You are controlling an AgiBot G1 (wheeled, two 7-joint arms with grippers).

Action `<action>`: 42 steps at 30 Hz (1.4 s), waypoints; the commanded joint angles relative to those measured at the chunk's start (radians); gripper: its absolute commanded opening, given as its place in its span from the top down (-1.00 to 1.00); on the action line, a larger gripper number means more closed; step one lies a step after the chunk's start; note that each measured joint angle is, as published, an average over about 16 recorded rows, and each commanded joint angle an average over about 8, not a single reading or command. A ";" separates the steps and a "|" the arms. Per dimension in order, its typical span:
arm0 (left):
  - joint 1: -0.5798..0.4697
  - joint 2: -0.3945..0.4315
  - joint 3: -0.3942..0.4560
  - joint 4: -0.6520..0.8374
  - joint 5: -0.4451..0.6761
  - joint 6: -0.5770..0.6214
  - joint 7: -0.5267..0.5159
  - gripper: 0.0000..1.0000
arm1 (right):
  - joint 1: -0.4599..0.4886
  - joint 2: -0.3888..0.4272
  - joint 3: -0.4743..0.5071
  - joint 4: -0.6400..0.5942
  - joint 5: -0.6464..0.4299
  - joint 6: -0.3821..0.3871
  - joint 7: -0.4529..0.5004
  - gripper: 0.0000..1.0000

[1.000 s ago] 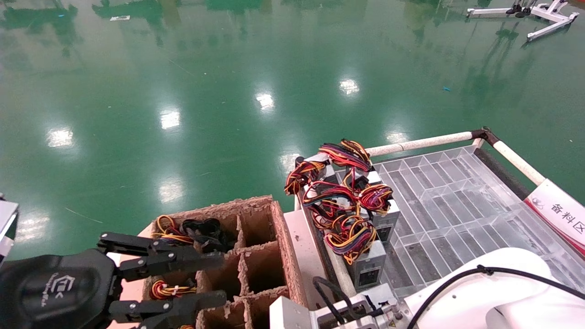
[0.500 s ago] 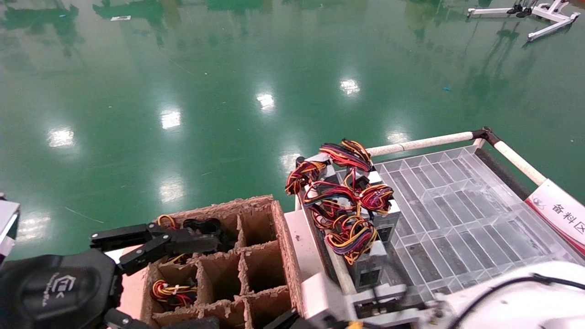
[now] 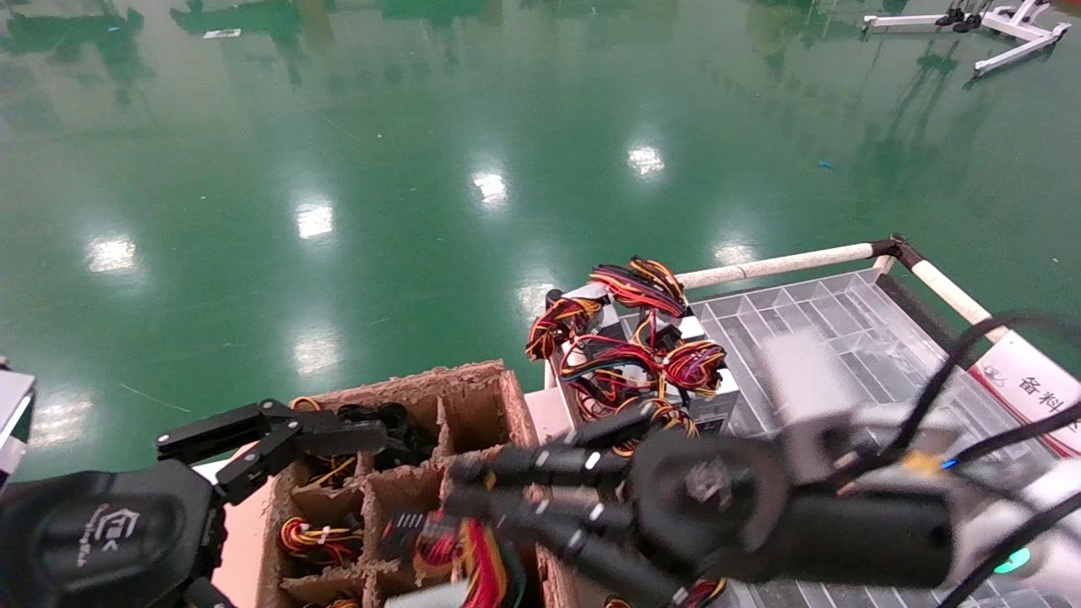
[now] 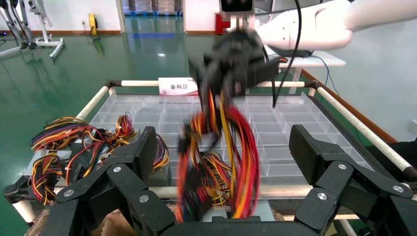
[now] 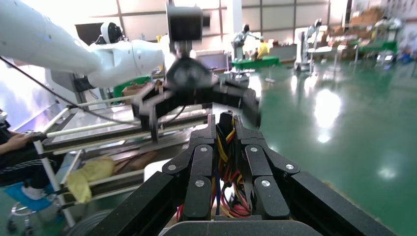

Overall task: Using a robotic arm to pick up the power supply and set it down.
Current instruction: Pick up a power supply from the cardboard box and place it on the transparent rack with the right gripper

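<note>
— Where's the power supply point(image 3: 473, 567)?

— Its red wires are clamped in my right gripper point(image 3: 473, 494), hanging over the cardboard crate point(image 3: 473, 397). A second ago that arm sat low by the tray point(image 3: 844, 371).

— Left gripper point(image 3: 279, 515)?

— Spread wide, idle beside the crate.

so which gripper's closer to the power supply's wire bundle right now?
Right. The right gripper is shut on the wire bundle above the cardboard divider box. The left gripper is open at the box's left side, apart from the bundle.
</note>
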 commanded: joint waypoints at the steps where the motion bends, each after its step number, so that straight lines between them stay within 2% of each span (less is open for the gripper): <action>1: 0.000 0.000 0.000 0.000 0.000 0.000 0.000 -1.00 | 0.021 0.021 0.002 0.017 0.034 0.000 0.001 1.00; 6: 0.000 0.000 0.000 0.000 0.000 0.000 0.000 -1.00 | 0.112 0.073 -0.005 -0.021 0.060 0.003 0.013 1.00; 14: 0.000 0.000 0.000 0.000 0.000 0.000 0.000 -1.00 | 0.275 0.141 -0.006 -0.176 0.050 0.018 0.021 1.00; 26: 0.000 0.000 0.000 0.000 0.000 0.000 0.000 -1.00 | 0.474 0.207 -0.063 -0.411 -0.101 0.033 -0.001 1.00; 32: 0.000 0.000 0.000 0.000 0.000 0.000 0.000 -1.00 | 0.498 0.210 -0.104 -0.499 -0.170 0.027 -0.023 1.00; 42: 0.000 0.000 0.000 0.000 0.000 0.000 0.000 -1.00 | 0.437 0.200 -0.135 -0.551 -0.179 0.014 -0.047 1.00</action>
